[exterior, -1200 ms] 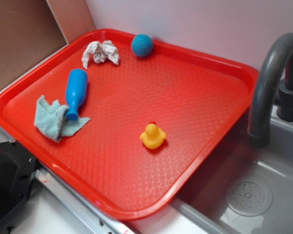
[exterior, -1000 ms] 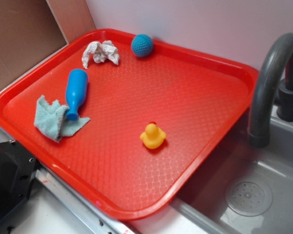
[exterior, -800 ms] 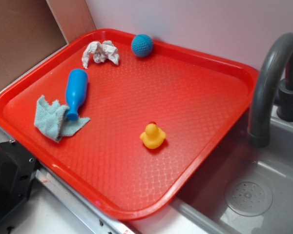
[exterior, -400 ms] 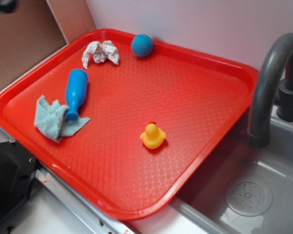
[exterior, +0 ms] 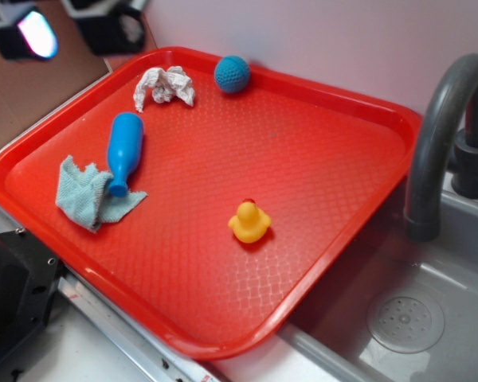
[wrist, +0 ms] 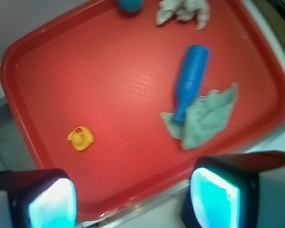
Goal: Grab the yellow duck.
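Exterior view: small glossy yellow rubber duck (exterior: 249, 222) upright on the red textured plastic tray (exterior: 319, 159), toward the near right edge, well apart from the blue plastic bottle (exterior: 124, 151), pale blue cloth (exterior: 84, 193), crumpled white paper (exterior: 164, 86) and blue knitted ball (exterior: 232, 73). Gripper (exterior: 72, 28) high at the top left corner, far from the duck.

Wrist view: duck (wrist: 80, 138) low left, orange-red beak visible; fingers (wrist: 51, 204) spread wide. Risks, as judged: smooth rounded body slipping from the pads; descent off-centre nudging the duck toward the tray rim.

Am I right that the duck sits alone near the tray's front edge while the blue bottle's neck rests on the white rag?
Not quite. The duck does sit alone near the front of the tray, but the bottle's neck rests on the teal cloth, not the white rag, as the exterior view shows.
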Tool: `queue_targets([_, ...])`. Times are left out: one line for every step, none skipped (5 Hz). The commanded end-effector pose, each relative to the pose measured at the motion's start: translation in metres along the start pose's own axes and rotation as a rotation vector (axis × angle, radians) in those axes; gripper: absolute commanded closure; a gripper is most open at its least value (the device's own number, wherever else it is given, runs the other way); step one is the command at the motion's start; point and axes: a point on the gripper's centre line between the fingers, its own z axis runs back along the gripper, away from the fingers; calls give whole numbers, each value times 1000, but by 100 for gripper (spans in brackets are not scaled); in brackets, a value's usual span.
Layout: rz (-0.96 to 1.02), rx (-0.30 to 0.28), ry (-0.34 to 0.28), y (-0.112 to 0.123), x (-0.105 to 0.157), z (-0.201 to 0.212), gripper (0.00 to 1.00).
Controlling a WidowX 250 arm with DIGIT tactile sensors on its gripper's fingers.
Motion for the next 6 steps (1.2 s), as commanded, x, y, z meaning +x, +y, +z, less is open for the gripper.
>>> queue_targets([-1,6,17,-26,12,-46,0])
queue_targets([-14,59,26,-39,16,-76,0])
queue_targets([-22,107,65,-45,19,-107,0])
queue_targets([-52,131,118,-49,18,-131,0])
queue_targets([-52,156,127,-49,17,-145,0])
queue_targets([-75,128,161,-51,15,-157,0])
